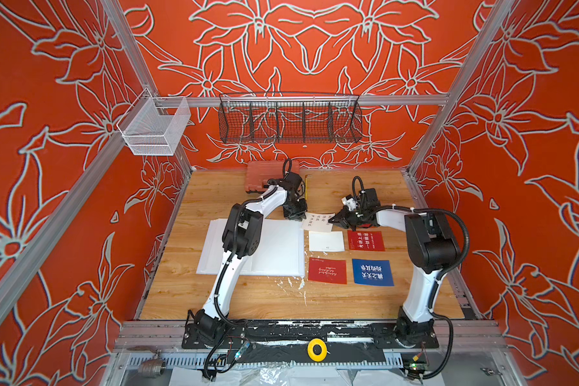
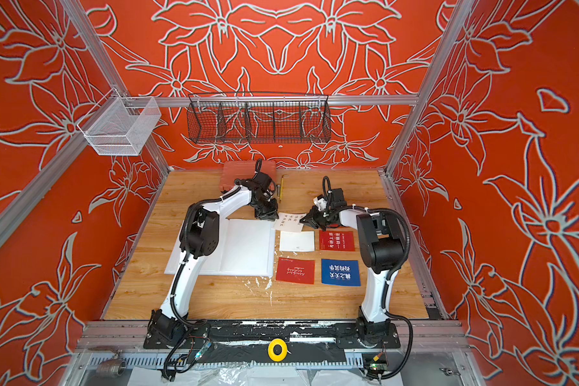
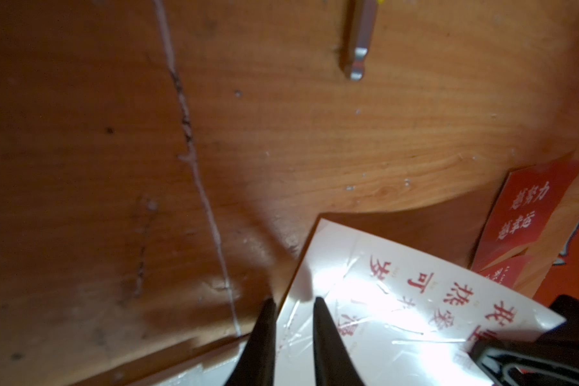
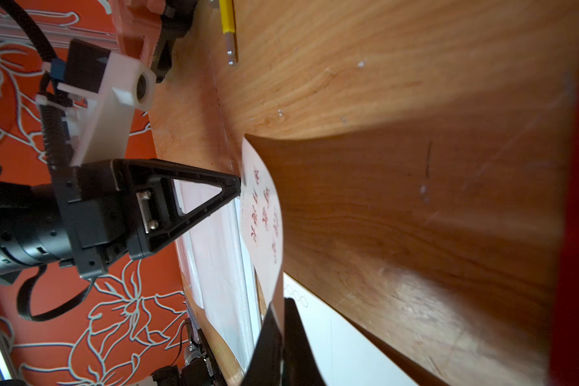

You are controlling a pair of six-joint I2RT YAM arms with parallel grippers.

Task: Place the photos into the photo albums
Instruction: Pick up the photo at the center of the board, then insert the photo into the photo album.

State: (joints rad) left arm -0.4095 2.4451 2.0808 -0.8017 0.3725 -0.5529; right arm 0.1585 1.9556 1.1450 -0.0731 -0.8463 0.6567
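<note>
The photo album (image 1: 278,249) lies open on the wooden table, its white sleeve pages up, partly under my left arm. Just behind its back right corner, a white photo with red characters (image 1: 318,222) is held off the table and bowed. My left gripper (image 3: 293,302) is slightly open at its left edge, and my right gripper (image 4: 279,305) is shut on the opposite edge. To the right of the album lie a plain white photo (image 1: 326,241), two red photos (image 1: 365,240) (image 1: 327,270) and a blue photo (image 1: 372,272). Another red photo (image 3: 528,214) lies beneath the right gripper.
An orange-pink plastic case (image 1: 264,177) sits at the back of the table behind my left wrist. A yellow-handled tool (image 4: 228,30) lies beside it. A black wire basket (image 1: 290,122) and a white mesh basket (image 1: 154,127) hang on the frame above.
</note>
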